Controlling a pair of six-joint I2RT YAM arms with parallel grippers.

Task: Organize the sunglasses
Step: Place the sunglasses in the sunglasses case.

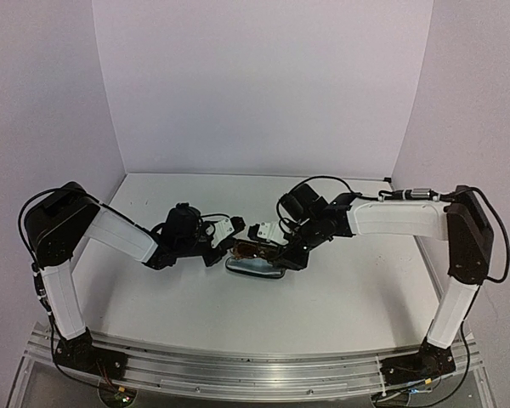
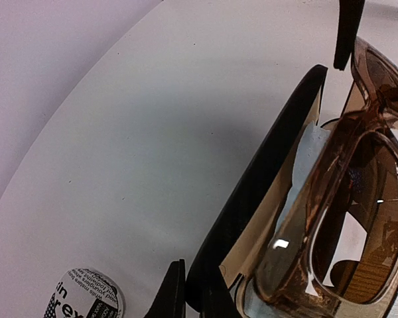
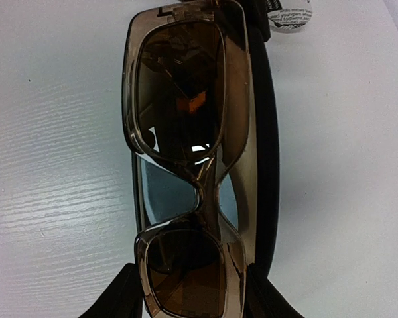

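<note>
while left hand (image 1: 225, 246) pinches black case (image 2: 252, 192) | right hand (image 3: 186, 298) pinches brown sunglasses (image 3: 209, 192) | cloth (image 3: 166, 192) half hidden

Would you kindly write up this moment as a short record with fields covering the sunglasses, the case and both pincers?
sunglasses: brown sunglasses, held lengthwise just above the open case
case: black case, open, resting on the table
lining: light-blue cloth inside the case, under the glasses
left pincer: shut on the case's rim
right pincer: closed across the sunglasses frame, one finger on each side
</note>
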